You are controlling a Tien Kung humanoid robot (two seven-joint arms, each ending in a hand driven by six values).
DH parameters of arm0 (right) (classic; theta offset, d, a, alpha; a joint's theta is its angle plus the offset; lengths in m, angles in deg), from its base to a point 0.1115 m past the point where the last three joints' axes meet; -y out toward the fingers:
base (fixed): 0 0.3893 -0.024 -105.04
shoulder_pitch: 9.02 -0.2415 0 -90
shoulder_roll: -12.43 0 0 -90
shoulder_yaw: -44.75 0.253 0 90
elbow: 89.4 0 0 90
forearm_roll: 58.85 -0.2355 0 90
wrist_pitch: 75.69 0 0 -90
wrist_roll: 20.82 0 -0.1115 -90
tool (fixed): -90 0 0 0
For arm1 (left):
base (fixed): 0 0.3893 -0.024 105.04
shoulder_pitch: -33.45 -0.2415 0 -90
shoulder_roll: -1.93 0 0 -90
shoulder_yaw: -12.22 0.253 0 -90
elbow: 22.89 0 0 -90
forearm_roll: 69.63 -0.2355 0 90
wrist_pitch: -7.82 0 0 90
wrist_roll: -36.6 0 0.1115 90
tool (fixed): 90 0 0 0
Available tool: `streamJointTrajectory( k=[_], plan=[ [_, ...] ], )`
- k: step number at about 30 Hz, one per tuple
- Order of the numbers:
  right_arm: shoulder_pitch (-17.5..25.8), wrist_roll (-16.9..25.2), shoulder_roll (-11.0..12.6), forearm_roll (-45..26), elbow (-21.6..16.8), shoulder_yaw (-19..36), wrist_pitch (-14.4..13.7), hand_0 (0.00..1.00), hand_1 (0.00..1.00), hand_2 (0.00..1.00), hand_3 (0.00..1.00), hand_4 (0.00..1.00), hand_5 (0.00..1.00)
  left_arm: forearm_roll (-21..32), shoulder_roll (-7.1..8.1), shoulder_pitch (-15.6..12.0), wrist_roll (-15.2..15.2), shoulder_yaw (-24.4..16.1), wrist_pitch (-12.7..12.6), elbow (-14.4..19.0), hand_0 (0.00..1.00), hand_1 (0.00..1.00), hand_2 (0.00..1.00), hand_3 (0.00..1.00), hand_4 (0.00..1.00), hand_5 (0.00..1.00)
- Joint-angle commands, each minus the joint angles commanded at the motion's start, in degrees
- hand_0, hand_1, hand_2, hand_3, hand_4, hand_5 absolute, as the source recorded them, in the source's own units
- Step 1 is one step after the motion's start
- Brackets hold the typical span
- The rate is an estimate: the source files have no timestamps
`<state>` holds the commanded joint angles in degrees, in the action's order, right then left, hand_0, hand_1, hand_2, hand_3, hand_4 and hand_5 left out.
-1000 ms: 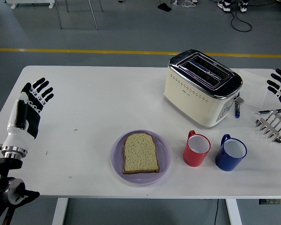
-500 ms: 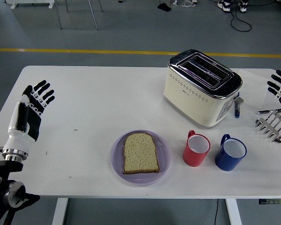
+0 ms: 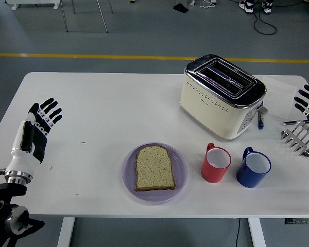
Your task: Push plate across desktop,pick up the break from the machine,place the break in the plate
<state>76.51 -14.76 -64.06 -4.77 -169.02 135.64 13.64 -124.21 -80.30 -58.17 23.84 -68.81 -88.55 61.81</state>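
- Left of the toaster [image 3: 222, 95], our bread [image 3: 154, 168] already lies on the plate [image 3: 180, 177].
- We judge nothing left.
- Left hand [image 3: 40, 122] and right hand [image 3: 308, 103]: open, empty.

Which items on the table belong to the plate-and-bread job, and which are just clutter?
Job items:
- round translucent purple plate
- slice of brown bread, lying on the plate
- cream and chrome two-slot toaster, slots look empty

Just lying about:
- red mug
- blue mug
- metal toast rack at the right edge
- small blue item beside the toaster
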Motion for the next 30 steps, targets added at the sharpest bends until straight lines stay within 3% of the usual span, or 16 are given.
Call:
streamJointTrajectory(
  k=[30],
  plan=[
    [0.2, -0.1, -0.3, 0.4, -0.3, 0.3, 0.8, 0.880, 0.793, 0.817, 0.791, 0.498, 0.569, -0.2, -0.44, 2.1, 0.0, 0.9, -0.2, -0.2, 0.831, 0.843, 0.871, 0.802, 0.570, 0.998]
  ],
)
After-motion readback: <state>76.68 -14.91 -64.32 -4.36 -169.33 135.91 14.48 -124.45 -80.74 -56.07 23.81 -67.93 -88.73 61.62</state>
